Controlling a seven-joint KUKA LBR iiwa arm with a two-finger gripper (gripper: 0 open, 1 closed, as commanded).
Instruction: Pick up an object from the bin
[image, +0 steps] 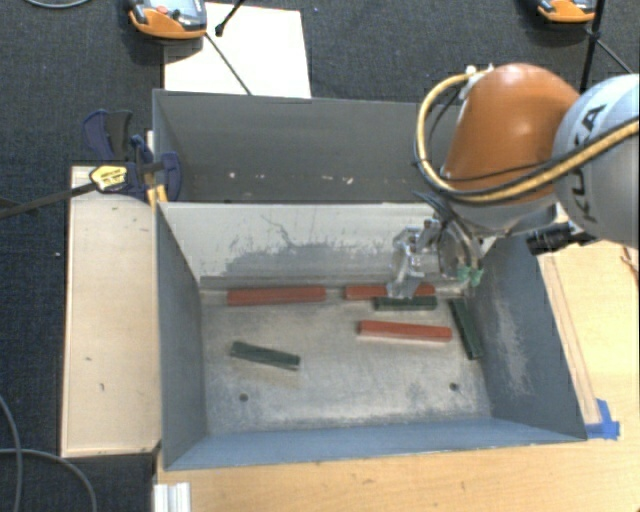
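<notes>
Setting: robotics lab test cell. Evidence: grey sheet-metal bin (300, 140) with sloped walls, on dark carpet (60, 60); grey industrial arm (605, 150) lettered KUKA, with orange domed wrist cover (510, 115) and looped cables (422, 135), over the bin's right edge.

Surroundings. Dark grey, coarse-textured carpet (60, 80) covers the floor across the upper and left parts of the frame. A pale wooden surface (400, 480) runs along the lower edge and up the right side. A black cable (40, 200) crosses the carpet at left. Lighting is even.
</notes>
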